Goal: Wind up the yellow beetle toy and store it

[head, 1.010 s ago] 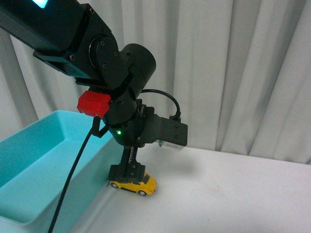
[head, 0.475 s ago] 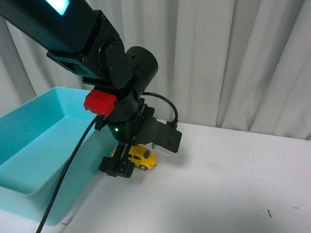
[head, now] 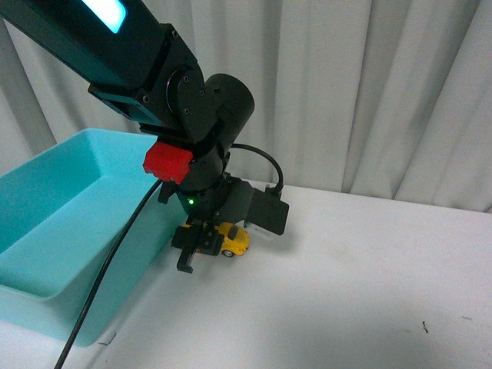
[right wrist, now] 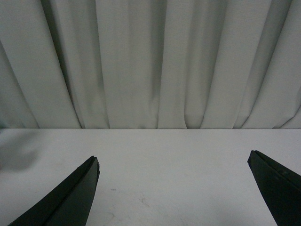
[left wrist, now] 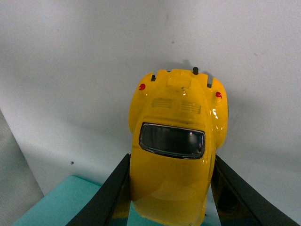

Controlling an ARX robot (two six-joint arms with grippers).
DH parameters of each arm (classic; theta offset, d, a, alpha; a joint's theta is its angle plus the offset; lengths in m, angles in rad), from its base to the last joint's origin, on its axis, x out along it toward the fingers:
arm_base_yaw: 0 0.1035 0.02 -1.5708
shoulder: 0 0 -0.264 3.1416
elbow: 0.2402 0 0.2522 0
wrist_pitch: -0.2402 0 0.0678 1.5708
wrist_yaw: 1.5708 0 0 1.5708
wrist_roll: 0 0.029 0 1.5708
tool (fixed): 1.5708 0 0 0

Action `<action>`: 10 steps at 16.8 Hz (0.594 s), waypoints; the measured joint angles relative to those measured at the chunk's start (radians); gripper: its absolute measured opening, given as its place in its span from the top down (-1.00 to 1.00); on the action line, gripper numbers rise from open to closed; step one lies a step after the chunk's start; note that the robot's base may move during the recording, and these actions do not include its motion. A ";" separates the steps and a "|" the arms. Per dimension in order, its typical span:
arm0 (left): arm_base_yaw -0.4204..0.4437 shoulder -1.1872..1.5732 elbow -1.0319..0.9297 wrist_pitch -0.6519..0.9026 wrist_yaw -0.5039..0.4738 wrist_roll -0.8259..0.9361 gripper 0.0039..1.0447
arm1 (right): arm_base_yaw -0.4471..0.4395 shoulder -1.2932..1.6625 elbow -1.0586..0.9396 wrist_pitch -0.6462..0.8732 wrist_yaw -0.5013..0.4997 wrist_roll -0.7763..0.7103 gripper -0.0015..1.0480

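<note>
- Front view: the left arm (head: 154, 69), black with a red block (head: 168, 163) at the wrist, reaches down to the white worktop (head: 361, 292).
- Its left hand (head: 200, 244) is over the yellow beetle toy (head: 233, 240), so only part of the car's yellow body and one silver wheel show.
- The toy is down at the worktop, just beside the outer wall of the turquoise bin (head: 61, 231), and outside it.
- A black cable (head: 115, 269) hangs from the arm across the bin's wall, and a pale curtain (head: 369, 92) hangs behind.
- Left wrist view: the toy (left wrist: 174, 155) fills the middle, with its dark window up and two small red lights near the far end.
- The black fingers (left wrist: 115, 188) lie against both of the car's sides, so the left hand is clamped on it.
- White worktop (left wrist: 70, 70) lies beyond the car, and a bit of the turquoise bin (left wrist: 61, 202) shows in one corner.
- Right wrist view: the right hand (right wrist: 174, 188) has its two dark fingertips (right wrist: 75, 197) wide apart with nothing between them.
- It is above bare white worktop (right wrist: 174, 155), facing the curtain (right wrist: 150, 61).
- The toy is not in this view.
</note>
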 joint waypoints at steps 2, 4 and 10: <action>0.000 0.000 0.005 0.004 -0.007 -0.011 0.22 | 0.000 0.000 0.000 0.000 0.000 0.000 -0.87; -0.004 0.000 0.005 -0.001 0.000 -0.013 0.22 | 0.000 0.000 0.000 0.000 0.000 0.000 -0.87; -0.034 -0.145 0.002 -0.038 0.283 -0.277 0.23 | 0.000 0.000 0.000 0.000 0.000 0.000 -0.87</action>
